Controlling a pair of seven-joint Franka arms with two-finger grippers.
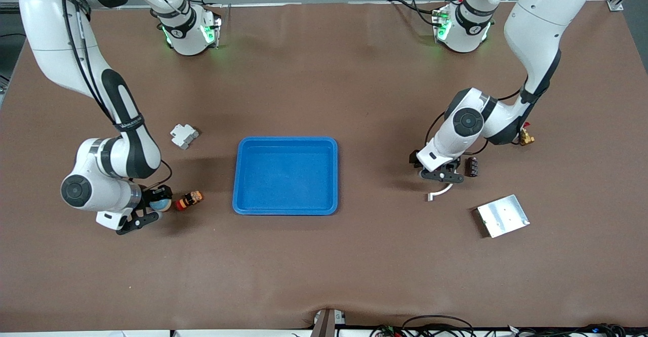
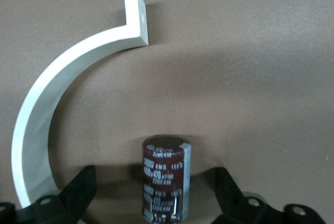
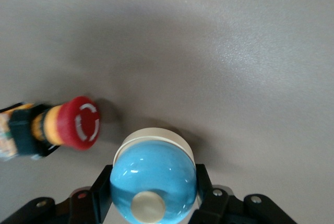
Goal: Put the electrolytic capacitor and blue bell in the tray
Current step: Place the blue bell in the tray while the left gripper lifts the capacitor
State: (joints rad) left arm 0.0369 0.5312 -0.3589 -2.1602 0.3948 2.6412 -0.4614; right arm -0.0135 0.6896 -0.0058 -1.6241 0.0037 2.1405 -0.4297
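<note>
Brown table, one tray, one capacitor, one bell, two claws.

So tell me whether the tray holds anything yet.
Empty: the tray shows only bare blue floor; capacitor and bell are outside it.

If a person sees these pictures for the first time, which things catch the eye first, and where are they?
The bright blue tray lies in the middle of the table, with nothing in it. At the right arm's end, the right gripper is shut on the blue bell, beside a red-capped button. At the left arm's end, the left gripper stands open around the capacitor lying on its side, near a curved white bracket.
</note>
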